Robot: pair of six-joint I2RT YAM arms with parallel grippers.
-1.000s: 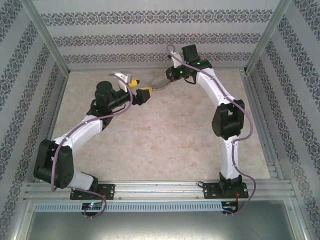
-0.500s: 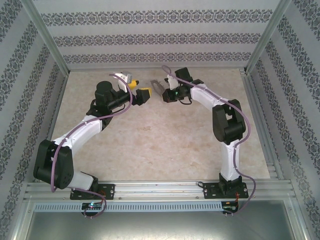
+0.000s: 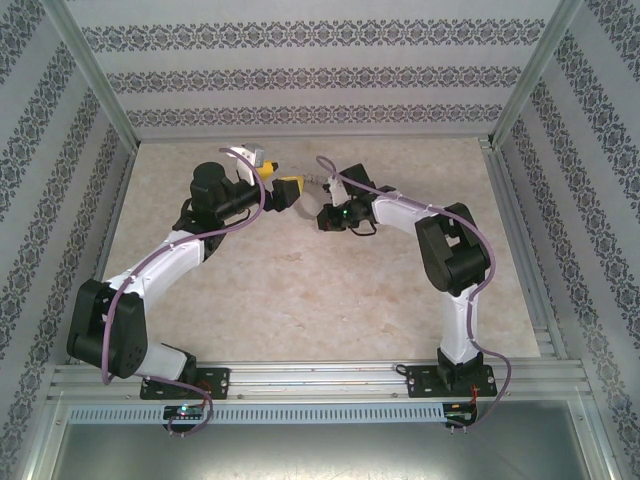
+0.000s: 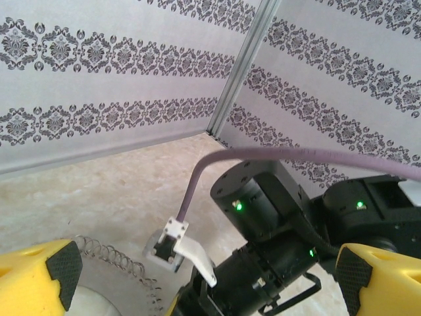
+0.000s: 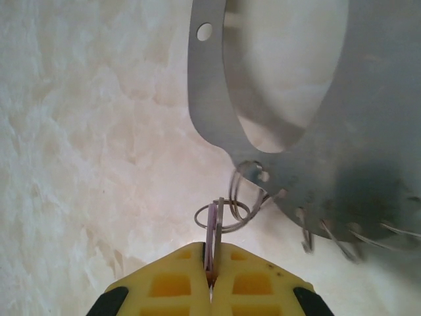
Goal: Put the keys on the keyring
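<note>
1. Silvery sheet metal makes up the keyring [image 5: 210,118], the biggest piece here: a thin flat hoop with punched holes and a wire coil along its rim. Judge it light, stiff and slick, and expect the coil to snag. Take it across the flat band, away from the coil. It sits toward the far middle of the table [image 5: 79,131], between your two arms; you cannot tell whether it rests on the surface or hangs.
2. Your left gripper [image 4: 205,273] stands spread as wide as it goes and holds nothing. In the left wrist view the hoop's coiled rim shows low down, just beside one of its yellow fingers [image 4: 33,283], not pinched between the two.
3. Your right gripper [image 5: 210,260] is clamped tight, its pads meeting on the key.
4. The key [image 5: 212,227] is the lilac sliver seen edge-on in that pinch, jutting past the fingertips toward the hoop. Treat it as tiny and almost weightless. The plastic head probably gives some grip, yet it could pivot in the pinch if you press it against the hoop.
5. A small wire ring [image 5: 227,216] circles the key's tip, just beside a hole in the hoop's rim. Whether it is threaded through that hole, you cannot tell.
</note>
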